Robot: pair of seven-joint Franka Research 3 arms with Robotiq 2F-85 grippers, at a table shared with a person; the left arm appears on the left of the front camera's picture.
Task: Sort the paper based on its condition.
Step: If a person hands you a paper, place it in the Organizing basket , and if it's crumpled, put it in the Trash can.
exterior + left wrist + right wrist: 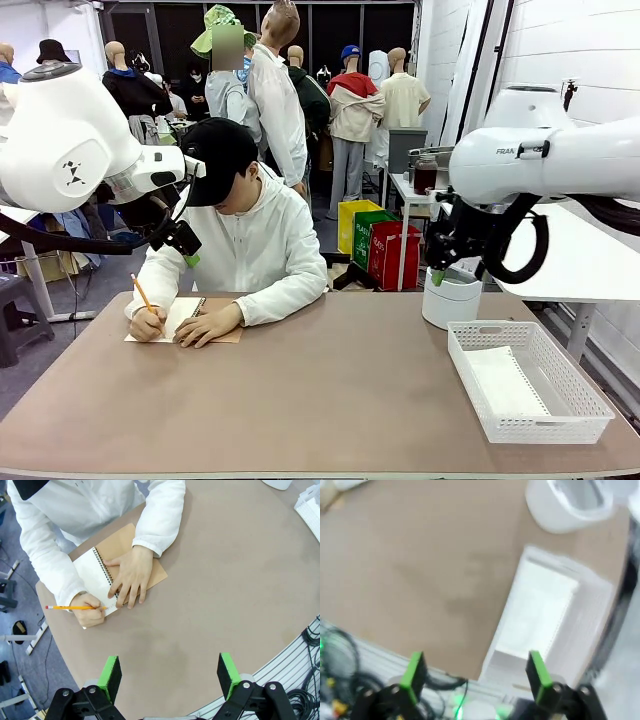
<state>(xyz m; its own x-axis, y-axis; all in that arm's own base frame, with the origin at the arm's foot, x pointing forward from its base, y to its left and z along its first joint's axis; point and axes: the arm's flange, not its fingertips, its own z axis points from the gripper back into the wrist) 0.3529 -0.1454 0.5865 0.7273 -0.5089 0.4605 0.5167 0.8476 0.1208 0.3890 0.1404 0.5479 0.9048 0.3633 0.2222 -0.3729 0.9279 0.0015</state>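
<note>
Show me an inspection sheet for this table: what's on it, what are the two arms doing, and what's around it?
surface: brown table, faintly smudged in the middle.
job's things: one flat white sheet of paper lies in the white mesh basket.
clutter: white round tub beside the basket; the person writes with a pencil in a spiral notebook.
grippers: left tool open, raised, holding nothing; right tool open, raised near the basket, holding nothing.
cables: black loop at the right arm's wrist; bundles below the table's edge.
surroundings: red and green boxes behind the person.
</note>
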